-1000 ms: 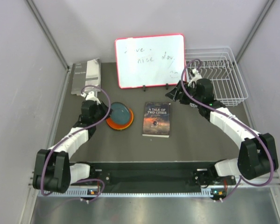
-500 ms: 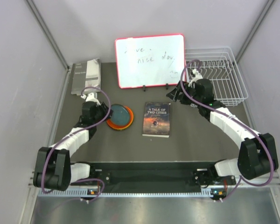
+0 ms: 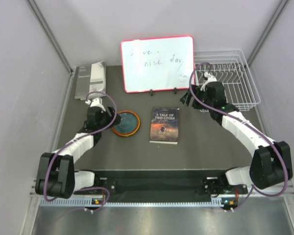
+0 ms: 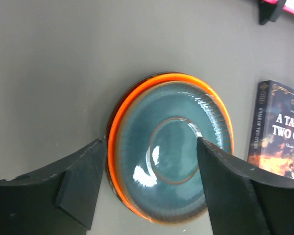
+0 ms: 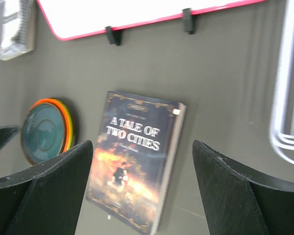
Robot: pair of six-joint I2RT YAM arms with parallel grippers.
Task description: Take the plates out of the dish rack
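Observation:
The plates (image 3: 126,123) lie stacked flat on the dark table, left of the book. A teal plate (image 4: 176,117) is on top, with an orange rim (image 4: 137,95) showing under it. The right wrist view shows a green edge (image 5: 72,132) lower in the stack. My left gripper (image 4: 151,147) hangs open just over the stack (image 3: 111,119), one finger on each side, gripping nothing. The white wire dish rack (image 3: 235,78) stands at the back right and shows no plates. My right gripper (image 3: 187,99) is open and empty beside the rack's left end, behind and to the right of the book (image 5: 142,144).
A book, "A Tale of Two Cities" (image 3: 164,125), lies mid-table. A red-framed whiteboard (image 3: 157,63) stands on feet behind it. A grey booklet (image 3: 90,80) lies at the back left. Rack wire (image 5: 289,98) shows close to my right fingers. Walls close in both sides.
My left gripper has opened and let go of the teal plate, which now lies flat on the orange one. My right gripper has opened a little wider and shifted slightly toward the rack.

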